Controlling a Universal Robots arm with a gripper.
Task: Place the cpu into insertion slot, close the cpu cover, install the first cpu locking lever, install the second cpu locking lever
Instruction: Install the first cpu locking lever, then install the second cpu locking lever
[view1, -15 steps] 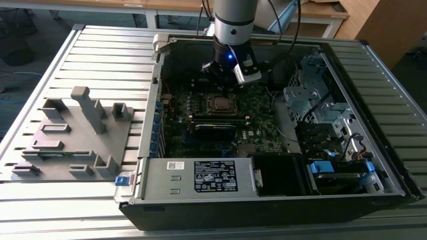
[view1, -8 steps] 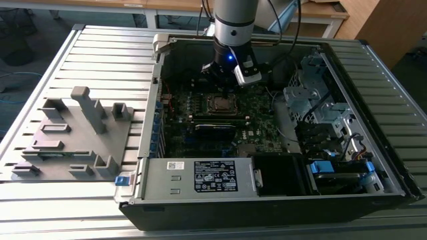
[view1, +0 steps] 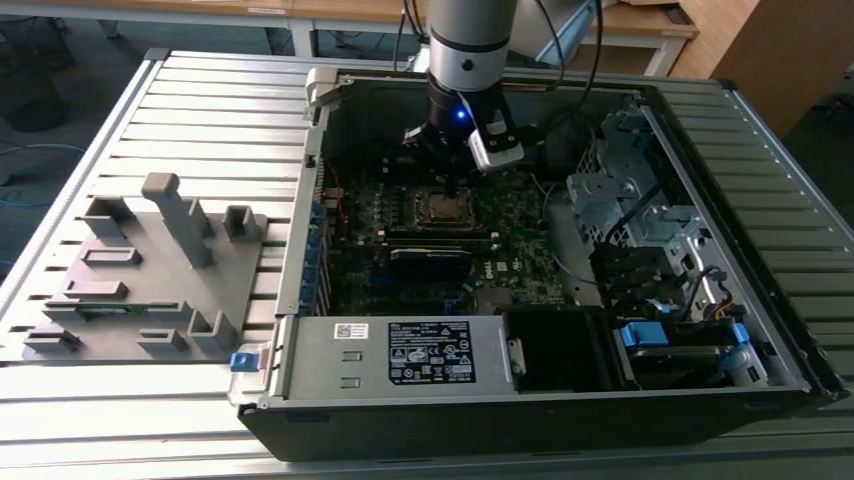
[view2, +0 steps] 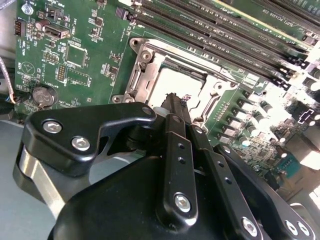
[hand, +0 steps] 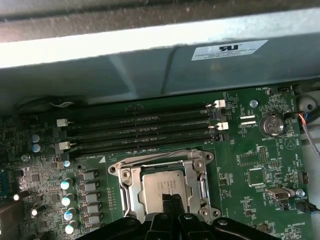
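In both wrist views the end effector (view2: 172, 102), its fingers pressed together and holding nothing, hangs directly over the cpu (hand: 162, 187), which lies flat in the insertion slot (view1: 442, 207) with the cpu cover (hand: 192, 162) framing it on the green motherboard

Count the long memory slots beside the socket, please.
8, side by side in two banks of four, one on each side of the socket; the gripper hangs over the socket's near edge.

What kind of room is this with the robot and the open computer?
Probably a lab or workshop: an open computer case lies on a slatted metal table, wooden desks stand behind, and the tool hangs above the cpu.
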